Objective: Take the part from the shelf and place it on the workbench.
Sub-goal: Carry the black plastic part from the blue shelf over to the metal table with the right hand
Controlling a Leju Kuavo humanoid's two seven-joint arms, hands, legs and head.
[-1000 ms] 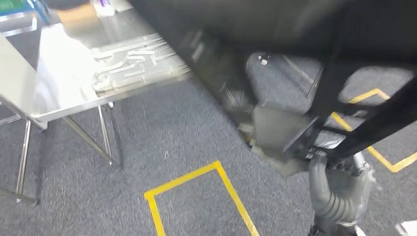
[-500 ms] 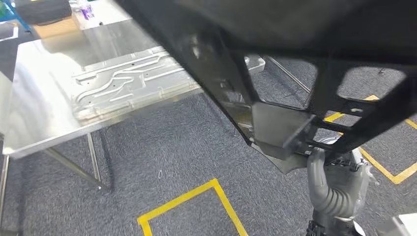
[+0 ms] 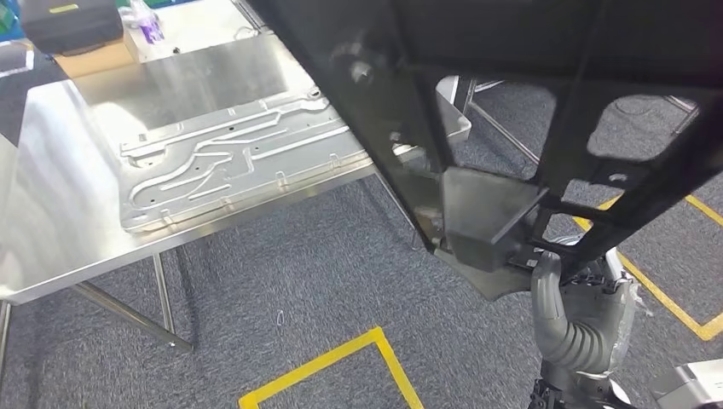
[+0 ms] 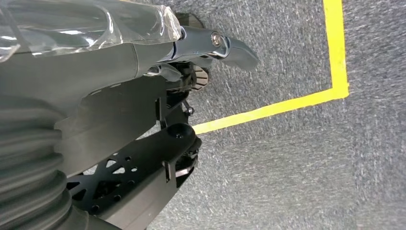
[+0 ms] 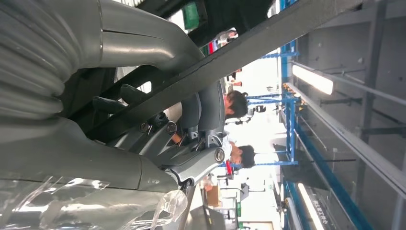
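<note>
The part (image 3: 511, 111) is a large black open frame with a box-shaped block near its lower end, held up close in front of my head camera. My right hand (image 3: 580, 315) grips its lower edge from below, thumb up against the frame. In the right wrist view a bar of the black part (image 5: 239, 48) runs between the thumb and fingers of my right hand (image 5: 158, 129). The steel workbench (image 3: 51, 204) stands ahead on the left, apart from the part. In the left wrist view my left hand (image 4: 201, 43) hangs over the carpet, fingers stretched out, holding nothing.
A ribbed silver metal plate (image 3: 230, 158) lies on the workbench. At the bench's far end sit a cardboard box (image 3: 94, 55) and a black case (image 3: 64, 19). Yellow tape lines (image 3: 341, 358) mark the grey carpet. Bench legs (image 3: 162, 298) reach the floor. People (image 5: 234, 105) stand far off.
The camera has moved: the workbench has shifted down in the picture and is sharper. My right hand still holds the black part the same way.
</note>
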